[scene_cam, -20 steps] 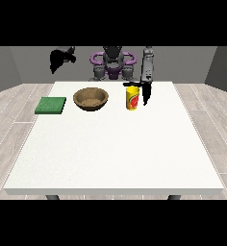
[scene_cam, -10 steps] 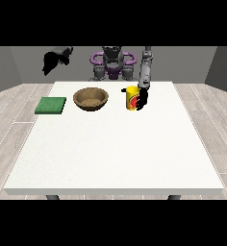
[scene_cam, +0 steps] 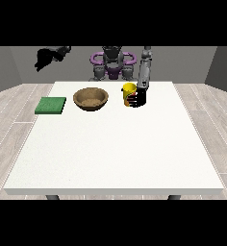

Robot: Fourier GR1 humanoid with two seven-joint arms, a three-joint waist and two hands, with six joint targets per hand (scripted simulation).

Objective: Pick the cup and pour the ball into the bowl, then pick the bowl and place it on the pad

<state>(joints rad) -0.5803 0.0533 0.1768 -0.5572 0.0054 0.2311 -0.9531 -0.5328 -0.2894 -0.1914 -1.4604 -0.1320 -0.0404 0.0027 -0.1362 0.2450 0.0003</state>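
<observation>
Cup (scene_cam: 129, 92) first: your yellow cup stands upright on the white table (scene_cam: 115, 153), toward the far edge and a little right of the view's middle. A reddish patch shows on its side. Whether the ball sits inside it, you cannot tell from this angle.

Hand at the view's right (scene_cam: 137, 98): it has reached the cup. The black hand is pressed against the cup's right side, and dark fingers wrap across the lower front of the cup, so you can read it as closed round the cup. The cup's base appears to be on the table; no clear gap shows beneath it. The grey forearm (scene_cam: 144, 72) runs nearly straight down from the shoulder to that hand.

Hand at the view's left (scene_cam: 49, 56): raised high, well apart from everything on the table, out past the table's left far corner. It holds nothing. It shows only as a dark shape, and you cannot tell how its fingers lie.

Bowl (scene_cam: 91, 99): brown, wooden-looking, upright, just left of the cup with a small strip of bare table between them. Not touching the cup or either hand.

Pad (scene_cam: 51, 105): green, square, lying flat near the table's left edge, left of the bowl and apart from it. Nothing rests on it.

Robot torso (scene_cam: 112, 65): behind the far edge, centred, with purple rings at the shoulders.
</observation>
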